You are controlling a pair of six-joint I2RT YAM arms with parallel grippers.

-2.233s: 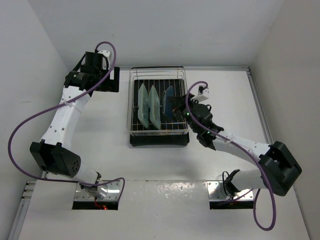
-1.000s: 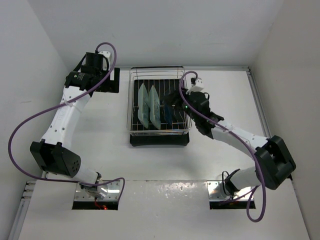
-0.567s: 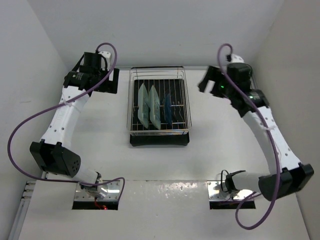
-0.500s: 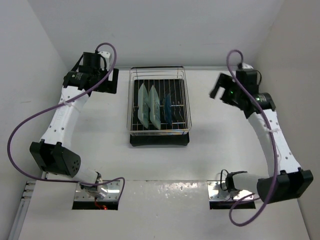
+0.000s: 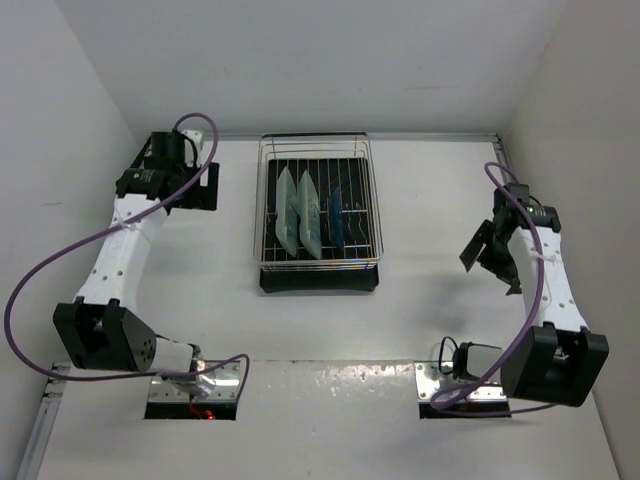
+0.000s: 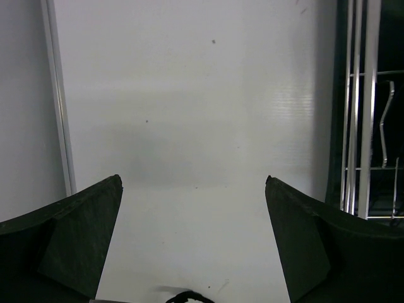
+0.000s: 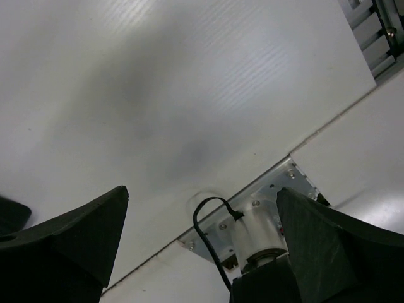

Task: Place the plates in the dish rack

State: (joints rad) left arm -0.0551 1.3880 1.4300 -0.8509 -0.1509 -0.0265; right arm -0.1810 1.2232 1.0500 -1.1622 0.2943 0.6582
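Observation:
The dish rack [image 5: 318,150] stands at the back middle of the table, and its chrome bars show at the right edge of the left wrist view [image 6: 358,113]. Three plates stand on edge in it: two pale mint-green ones [image 5: 287,212] [image 5: 309,212] and a dark blue one [image 5: 336,218] to their right. My left gripper [image 5: 198,186] [image 6: 194,178] hangs open left of the rack, only bare table between its fingers. My right gripper [image 5: 488,256] [image 7: 202,189] is open and empty, far right of the rack, pointing almost straight down.
The right arm's metal base mount [image 7: 265,227] with a black cable lies at the table's near edge. White walls close in the table on the left, back and right. A raised strip [image 6: 58,95] runs along the table's left edge.
My right gripper let go of the dark blue plate in the rack, opened, and swung away to the right and then toward the near edge. The left arm shifted slightly left.

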